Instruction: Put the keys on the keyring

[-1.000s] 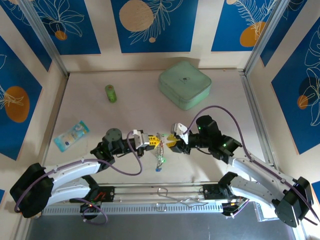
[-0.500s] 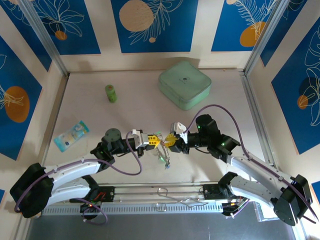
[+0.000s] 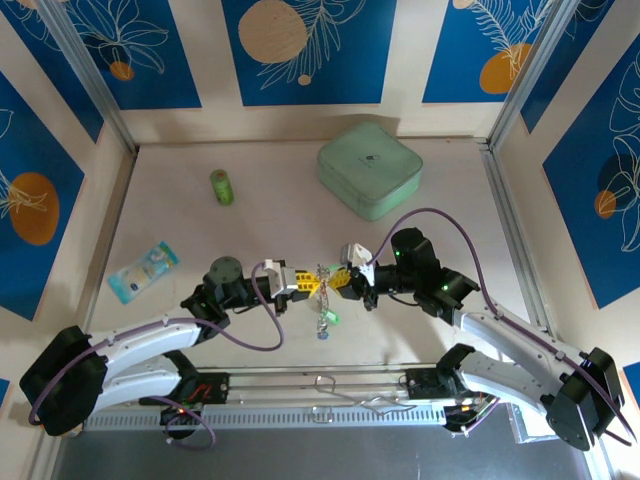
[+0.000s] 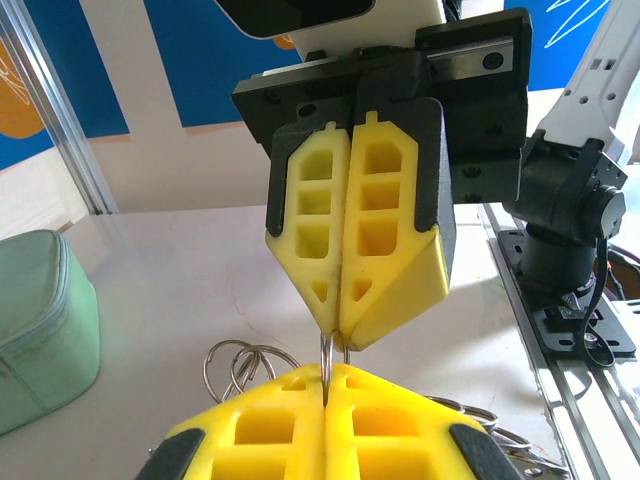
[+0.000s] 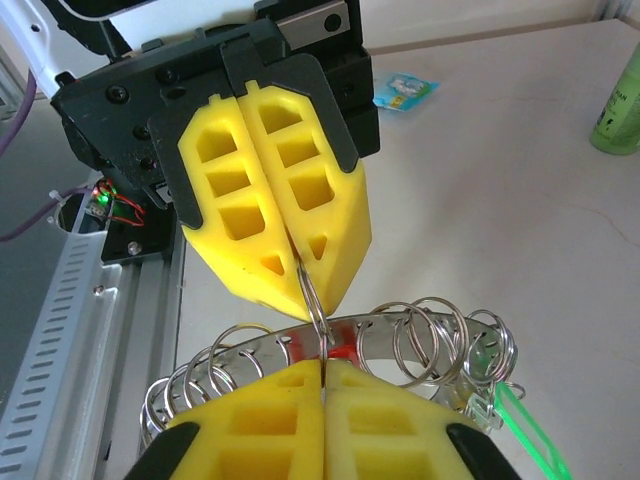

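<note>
One keyring (image 3: pixel 322 298), box (image 3: pixel 370 170), bottle (image 3: pixel 221 187), packet (image 3: pixel 143 270)

Seen from overhead, the keys (image 3: pixel 323 320) dangle in a tangle too small to count. On the right wrist camera, the keyring (image 5: pixel 400 335) has its near arc hidden behind the right gripper (image 5: pixel 322 365). A green tag (image 5: pixel 525 432) runs off at five o'clock, and a green bottle (image 5: pixel 622 105) is clipped at three. On the left wrist camera, the green box (image 4: pixel 40 320) is cut off at nine.
</note>
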{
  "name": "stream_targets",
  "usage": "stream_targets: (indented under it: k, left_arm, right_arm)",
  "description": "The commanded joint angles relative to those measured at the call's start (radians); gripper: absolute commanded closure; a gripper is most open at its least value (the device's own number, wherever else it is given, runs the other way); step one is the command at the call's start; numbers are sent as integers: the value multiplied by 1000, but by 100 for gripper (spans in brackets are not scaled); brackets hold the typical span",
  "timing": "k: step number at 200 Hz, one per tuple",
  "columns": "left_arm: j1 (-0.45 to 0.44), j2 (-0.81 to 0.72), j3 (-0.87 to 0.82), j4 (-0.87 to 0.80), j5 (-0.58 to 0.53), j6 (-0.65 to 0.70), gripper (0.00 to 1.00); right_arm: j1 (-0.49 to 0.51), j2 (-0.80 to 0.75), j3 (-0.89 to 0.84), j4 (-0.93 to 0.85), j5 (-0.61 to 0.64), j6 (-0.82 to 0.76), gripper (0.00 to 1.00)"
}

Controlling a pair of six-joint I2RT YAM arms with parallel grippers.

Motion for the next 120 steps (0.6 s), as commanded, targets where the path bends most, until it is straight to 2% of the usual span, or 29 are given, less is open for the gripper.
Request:
stream_targets:
  k: [1,40,120]
  left_arm:
    - [-9,-13,12,40,38,5,100]
    - [-8,-10,24,37,60,7,100]
    - [-10,16,41,46,99,10,100]
  right_arm:
    - [2,8,29,5,-17,-6,96]
    - [2,20,31,-23,0,-21,100]
    - [7,46,37,-48,-1,-39,98]
